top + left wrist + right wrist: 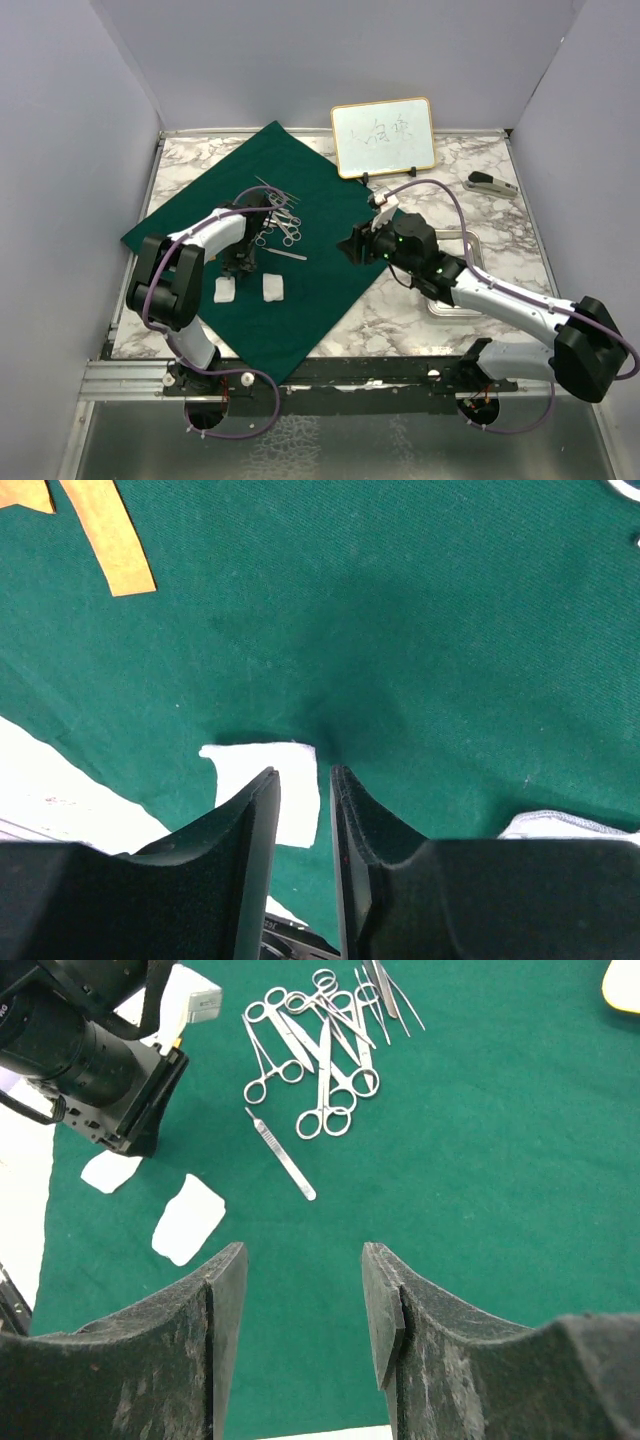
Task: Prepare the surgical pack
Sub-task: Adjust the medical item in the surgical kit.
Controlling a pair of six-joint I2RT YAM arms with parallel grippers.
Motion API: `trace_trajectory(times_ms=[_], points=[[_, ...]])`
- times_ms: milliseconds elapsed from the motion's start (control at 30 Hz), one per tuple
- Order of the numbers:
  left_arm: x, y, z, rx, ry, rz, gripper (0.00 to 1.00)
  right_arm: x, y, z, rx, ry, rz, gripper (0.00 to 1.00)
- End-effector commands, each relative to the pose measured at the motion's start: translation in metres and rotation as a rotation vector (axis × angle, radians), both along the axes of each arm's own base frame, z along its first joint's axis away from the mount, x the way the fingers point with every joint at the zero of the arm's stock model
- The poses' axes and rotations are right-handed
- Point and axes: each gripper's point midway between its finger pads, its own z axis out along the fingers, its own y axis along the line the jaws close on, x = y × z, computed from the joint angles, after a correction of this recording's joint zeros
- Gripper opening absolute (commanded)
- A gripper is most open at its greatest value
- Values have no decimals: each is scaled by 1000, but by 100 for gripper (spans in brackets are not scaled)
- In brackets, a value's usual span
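- The cloth sheet (pixel 320 300) lies spread flat and carries most of the pack. It is judged soft and limp, so pulling it drags whatever rests on it. Take it by a corner or hem, pinched from above.
- The instruments (pixel 325 1070) lie heaped at the cloth's middle, their rings and shanks crossed. A flat steel handle (pixel 282 1155) lies just beside the heap, apart from it. They are judged rigid, smooth and prone to slip or snag. Take one piece across its narrow shank.
- Two gauze squares (pixel 272 288) lie on the cloth toward its near-left edge. They are judged very light and floppy. Pinch one at an edge, pressing lightly into the cloth.
- The left gripper (pixel 303 772) sits low over one of the gauze squares (pixel 240 765), its fingers a narrow slit apart. The views do not show whether the gauze is held.
- The right gripper (pixel 300 1290) is half open and empty, hanging above the cloth's right part.
- The steel tray (pixel 481 245) stands off the cloth, beyond its right edge, partly hidden under the right arm (pixel 500 295). It is judged stiff and thin-walled; grip its rim.
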Motion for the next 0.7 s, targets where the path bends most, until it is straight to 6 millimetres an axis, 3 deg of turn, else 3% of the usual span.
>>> trace_trajectory(times_ms=[0,433,667], points=[[11,0,1,16,-43,17,30,3,-8,-2,-12,-30,-25,51],[0,10,-19,54,0,23,32,3,-5,-12,-14,-7,-17,51],[-8,19,-29,62,16,38,23,3,-4,-18,-17,2,-13,50]])
